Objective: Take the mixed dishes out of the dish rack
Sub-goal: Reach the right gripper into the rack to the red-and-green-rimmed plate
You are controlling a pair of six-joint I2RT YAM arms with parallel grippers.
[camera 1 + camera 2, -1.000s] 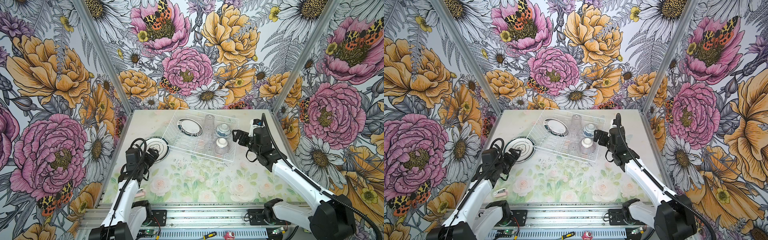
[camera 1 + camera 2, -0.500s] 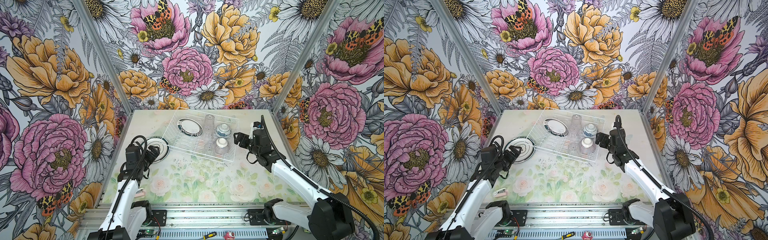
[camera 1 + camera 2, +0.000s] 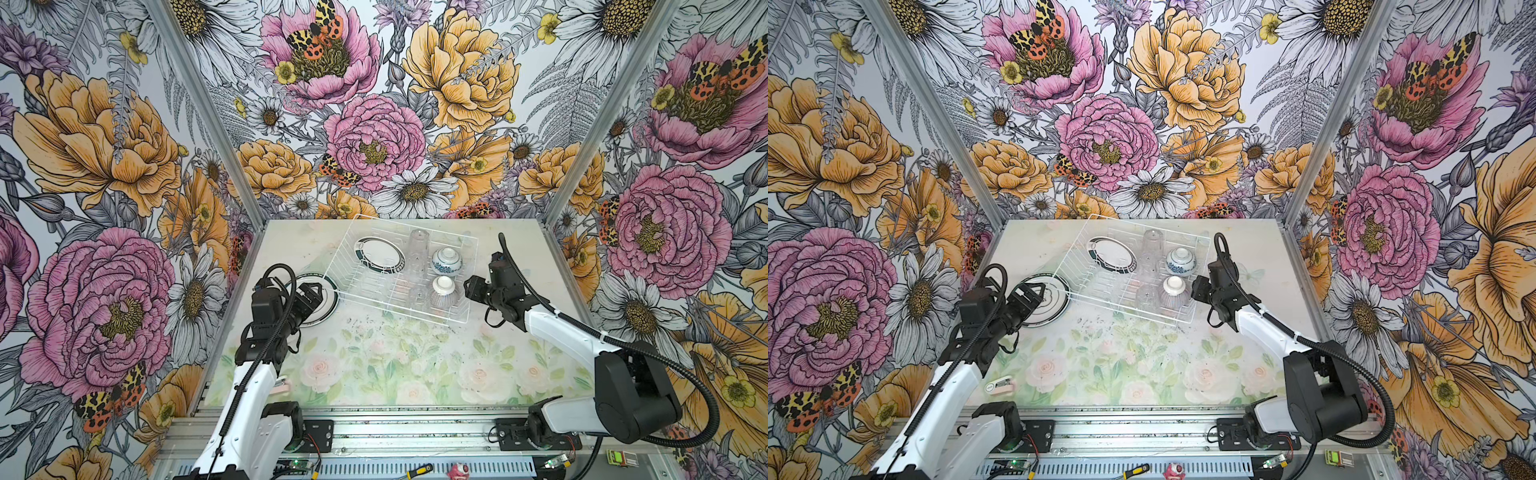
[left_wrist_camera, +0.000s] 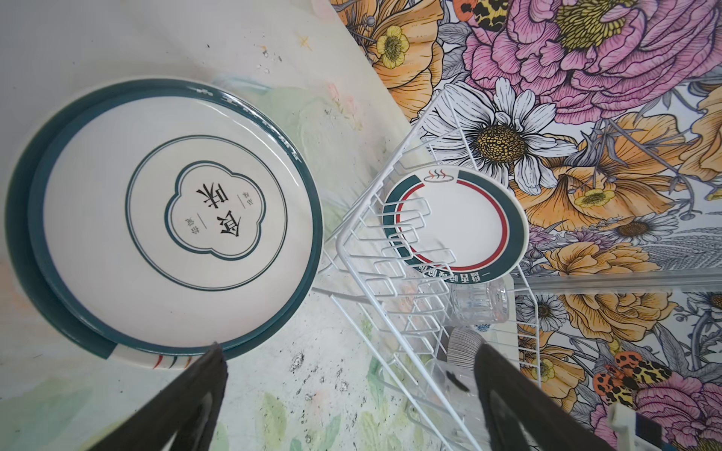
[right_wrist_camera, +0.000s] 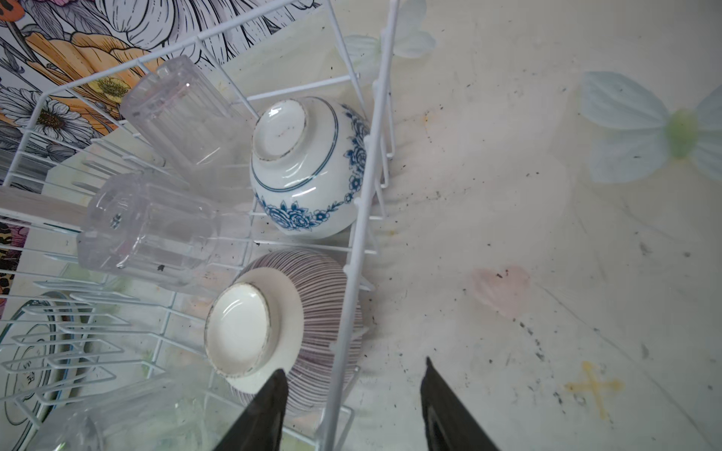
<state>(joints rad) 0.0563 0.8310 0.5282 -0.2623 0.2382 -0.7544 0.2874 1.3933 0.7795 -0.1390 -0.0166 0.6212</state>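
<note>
The dish rack [image 3: 399, 306] sits at the table's back middle. It holds a dark-rimmed plate [image 3: 379, 255] [image 4: 455, 224], three clear tumblers [image 3: 417, 249] [image 5: 148, 230], an upturned blue-flowered bowl [image 3: 446, 261] [image 5: 312, 168] and an upturned grey-striped bowl [image 3: 443, 291] [image 5: 273, 324]. Left of the rack lie two stacked plates [image 3: 328, 297] [image 4: 164, 211]. My left gripper [image 3: 309, 293] [image 4: 349, 351] hovers open over their edge, holding nothing. My right gripper [image 3: 471, 286] [image 5: 353, 367] straddles the rack's right side wire, one finger by the striped bowl, jaws apart.
A small white and pink object [image 3: 1000, 385] lies on the table near the left arm's base. A screwdriver [image 3: 419, 471] rests on the front rail. Floral walls close the table in on three sides.
My right gripper has moved in to the rack's right side by the striped bowl, and its jaws have narrowed. The left gripper has edged slightly toward the rack.
</note>
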